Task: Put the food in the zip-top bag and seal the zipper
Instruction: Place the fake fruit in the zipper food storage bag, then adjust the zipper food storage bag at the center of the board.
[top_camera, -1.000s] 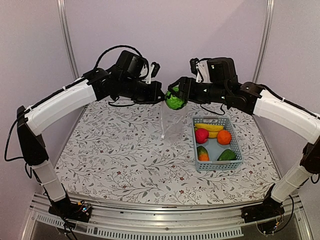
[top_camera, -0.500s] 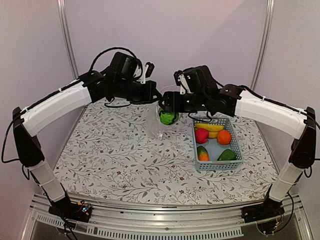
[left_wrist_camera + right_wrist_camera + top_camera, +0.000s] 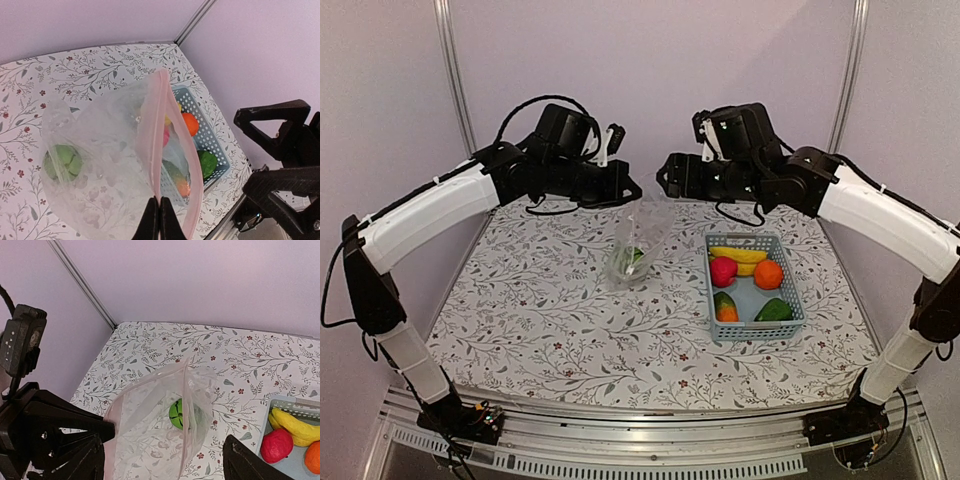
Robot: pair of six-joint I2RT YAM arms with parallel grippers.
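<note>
The clear zip-top bag (image 3: 642, 238) hangs open above the table's middle. My left gripper (image 3: 632, 190) is shut on its pink zipper strip (image 3: 152, 150); in the left wrist view the fingers (image 3: 160, 220) pinch one lip. A green food piece (image 3: 634, 256) lies at the bag's bottom, and it also shows in the left wrist view (image 3: 62, 162) and the right wrist view (image 3: 175, 414). My right gripper (image 3: 667, 177) is open and empty, just above and right of the bag's mouth. In its wrist view the gripper (image 3: 165, 465) straddles the bag (image 3: 150, 440).
The light-blue mesh basket (image 3: 753, 331) stands right of the bag. It holds a yellow banana (image 3: 738, 255), a red piece (image 3: 723, 270), an orange piece (image 3: 768, 273), a green piece (image 3: 775, 310) and a green-and-orange piece (image 3: 725, 306). Purple walls close the back.
My right gripper lowered the green piece into the bag, let it go, then rose and drew back right. The piece now rests at the bag's bottom. My left gripper kept its hold.
</note>
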